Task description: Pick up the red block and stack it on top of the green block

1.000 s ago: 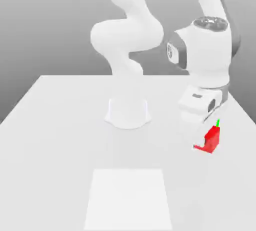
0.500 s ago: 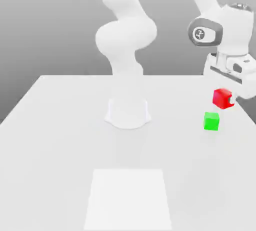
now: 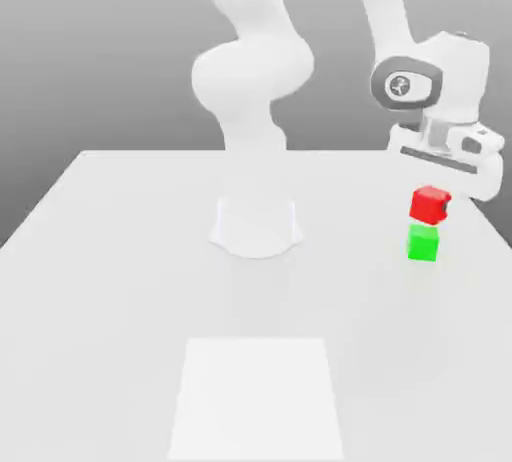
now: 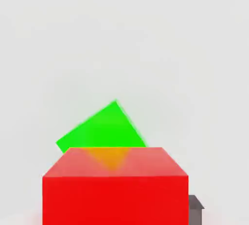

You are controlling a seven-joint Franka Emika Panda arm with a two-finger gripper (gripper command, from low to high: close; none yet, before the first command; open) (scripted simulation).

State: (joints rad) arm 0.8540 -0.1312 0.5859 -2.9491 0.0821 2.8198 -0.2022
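The red block (image 3: 429, 206) hangs in the air on the exterior view's right, and my gripper (image 3: 437, 197) is shut on it from above. Directly under it the green block (image 3: 423, 243) rests on the white table (image 3: 120, 250); whether a gap separates the two cubes I cannot tell. In the hand view the red block (image 4: 115, 190) sits close in front, and the green block (image 4: 102, 129) lies beyond it, turned at an angle to the red one. A dark fingertip (image 4: 195, 208) shows beside the red block.
The arm's round white base (image 3: 256, 225) stands at the table's middle back. A paler rectangular patch (image 3: 256, 395) marks the table near its front edge. The blocks are close to the table's edge on the exterior view's right.
The red block rose off the table in my gripper, uncovering the green block. Over the last half second it shifted slightly left and lower, ending just above the green block.
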